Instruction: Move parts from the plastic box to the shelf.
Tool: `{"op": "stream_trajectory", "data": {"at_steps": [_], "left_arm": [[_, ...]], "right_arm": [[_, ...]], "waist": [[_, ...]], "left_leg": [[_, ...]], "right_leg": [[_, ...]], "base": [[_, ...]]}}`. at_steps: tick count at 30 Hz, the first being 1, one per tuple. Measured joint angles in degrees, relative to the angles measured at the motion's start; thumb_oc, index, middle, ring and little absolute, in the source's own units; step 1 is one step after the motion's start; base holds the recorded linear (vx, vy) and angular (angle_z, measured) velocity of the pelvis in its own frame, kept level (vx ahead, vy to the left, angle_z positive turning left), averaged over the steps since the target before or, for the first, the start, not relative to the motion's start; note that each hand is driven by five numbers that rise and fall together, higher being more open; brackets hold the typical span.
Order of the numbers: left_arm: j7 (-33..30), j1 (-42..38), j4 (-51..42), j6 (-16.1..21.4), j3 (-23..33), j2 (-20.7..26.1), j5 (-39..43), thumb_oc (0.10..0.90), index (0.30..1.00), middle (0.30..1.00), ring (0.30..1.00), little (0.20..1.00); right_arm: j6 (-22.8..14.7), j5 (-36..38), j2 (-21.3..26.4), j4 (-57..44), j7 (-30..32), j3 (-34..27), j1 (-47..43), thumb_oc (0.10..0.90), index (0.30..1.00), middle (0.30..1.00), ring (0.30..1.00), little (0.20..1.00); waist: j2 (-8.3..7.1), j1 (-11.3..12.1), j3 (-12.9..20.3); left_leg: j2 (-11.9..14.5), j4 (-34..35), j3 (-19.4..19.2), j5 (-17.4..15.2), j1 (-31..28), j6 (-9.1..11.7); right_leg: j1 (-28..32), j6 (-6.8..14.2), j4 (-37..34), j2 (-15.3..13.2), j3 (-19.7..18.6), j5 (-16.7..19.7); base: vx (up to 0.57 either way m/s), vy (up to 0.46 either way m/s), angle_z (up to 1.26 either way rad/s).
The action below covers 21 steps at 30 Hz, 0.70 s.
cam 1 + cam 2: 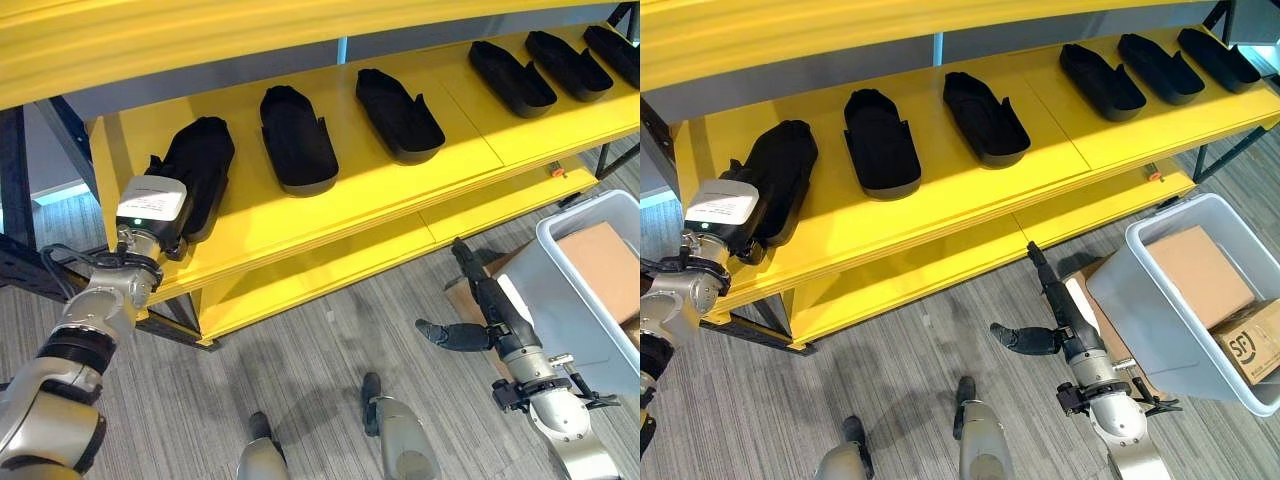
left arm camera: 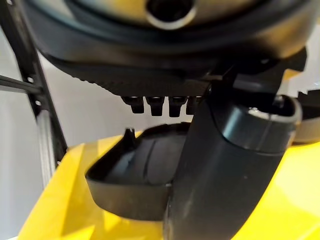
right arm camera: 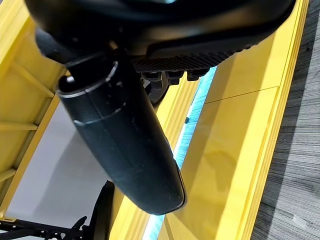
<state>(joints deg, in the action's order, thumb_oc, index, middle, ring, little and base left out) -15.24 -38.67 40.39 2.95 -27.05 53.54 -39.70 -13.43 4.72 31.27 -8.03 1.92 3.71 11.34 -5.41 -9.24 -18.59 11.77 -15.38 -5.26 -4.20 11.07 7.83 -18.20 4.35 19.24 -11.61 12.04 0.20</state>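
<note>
**Leftmost part at the shelf edge, left hand on it**

The left hand (image 1: 150, 215) is at the near end of a black part (image 1: 195, 165) lying on the yellow shelf (image 1: 400, 185); the hand is open. Five more parts lie further along the shelf. The right hand (image 1: 490, 305) hangs empty, fingers straight, just beside the plastic box (image 1: 570, 290). Risk: pulling away could drag the part off the shelf's front edge.
</note>
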Motion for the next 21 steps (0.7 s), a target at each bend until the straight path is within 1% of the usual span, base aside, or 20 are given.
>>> {"op": "stream_trajectory", "data": {"at_steps": [5,9,12,15,17,19,21], "left_arm": [[0.1,-1.3,2.2,1.1,-0.4,0.0,0.5,0.900,1.000,1.000,1.000,1.000],[1.2,-3.3,5.4,1.3,-2.4,-0.3,1.8,0.900,1.000,1.000,1.000,1.000],[2.3,-4.0,7.2,1.3,-2.5,-0.5,3.6,0.900,1.000,1.000,1.000,1.000],[3.2,-5.3,10.0,2.4,-2.5,-0.6,6.4,0.900,1.000,1.000,1.000,1.000],[3.9,-5.6,10.8,2.5,-2.5,-0.7,8.0,0.900,1.000,1.000,1.000,1.000],[4.5,-6.3,14.2,3.6,-2.5,-1.7,8.2,0.900,1.000,1.000,1.000,1.000],[5.2,-7.3,16.3,3.3,-2.6,-2.9,10.0,0.900,1.000,1.000,1.000,1.000]], "right_arm": [[0.0,0.0,0.0,0.0,0.1,0.0,0.0,0.900,1.000,1.000,1.000,1.000],[0.0,0.0,0.0,0.0,0.1,0.0,0.1,0.900,1.000,1.000,1.000,1.000],[0.0,0.0,0.0,0.0,0.1,0.0,0.2,0.900,1.000,1.000,1.000,1.000],[0.0,0.1,0.1,0.0,0.1,0.0,0.9,0.900,1.000,1.000,1.000,1.000],[0.0,0.2,0.1,-0.1,0.0,0.0,1.6,0.900,1.000,1.000,1.000,1.000],[0.0,1.1,0.1,-0.1,-0.2,0.0,2.5,0.900,1.000,1.000,1.000,1.000],[0.0,1.4,0.1,-0.1,-0.2,0.0,3.3,0.900,1.000,1.000,1.000,1.000]], "waist": [[0.02,0.0,0.0],[0.07,-0.1,0.0],[0.08,-0.2,0.0],[0.09,-0.2,0.1],[0.30,-0.2,0.3],[0.35,-0.3,1.4],[0.30,-0.4,2.4]], "left_leg": [[0.0,-0.8,-0.1,-0.2,0.6,0.1],[0.1,-1.5,0.0,-0.6,0.9,0.0],[0.1,-1.6,-0.1,-0.8,0.9,-0.2],[0.2,-1.9,0.0,-0.8,1.5,-0.2],[0.3,-2.4,0.0,-1.0,1.9,-0.3],[0.4,-2.5,-0.1,-1.0,2.0,-0.3],[0.4,-2.6,-0.1,-1.0,2.1,-0.3]], "right_leg": [[-0.7,0.0,0.7,-0.1,-0.3,0.0],[-0.8,-0.2,1.0,-0.1,-0.5,0.0],[-0.9,-0.2,1.0,0.0,-0.6,0.1],[-1.4,-0.3,1.3,0.0,-0.7,0.1],[-1.6,-0.4,1.3,0.1,-0.7,0.2],[-1.8,-0.5,1.3,0.2,-0.8,0.3],[-1.9,-0.6,1.2,0.2,-0.8,0.3]], "base": [[0.00,0.004,-0.01],[0.00,0.000,0.00],[0.00,0.000,0.00],[0.00,0.000,0.00],[0.00,0.000,0.00],[0.00,0.000,0.00],[0.00,0.000,0.00]]}}
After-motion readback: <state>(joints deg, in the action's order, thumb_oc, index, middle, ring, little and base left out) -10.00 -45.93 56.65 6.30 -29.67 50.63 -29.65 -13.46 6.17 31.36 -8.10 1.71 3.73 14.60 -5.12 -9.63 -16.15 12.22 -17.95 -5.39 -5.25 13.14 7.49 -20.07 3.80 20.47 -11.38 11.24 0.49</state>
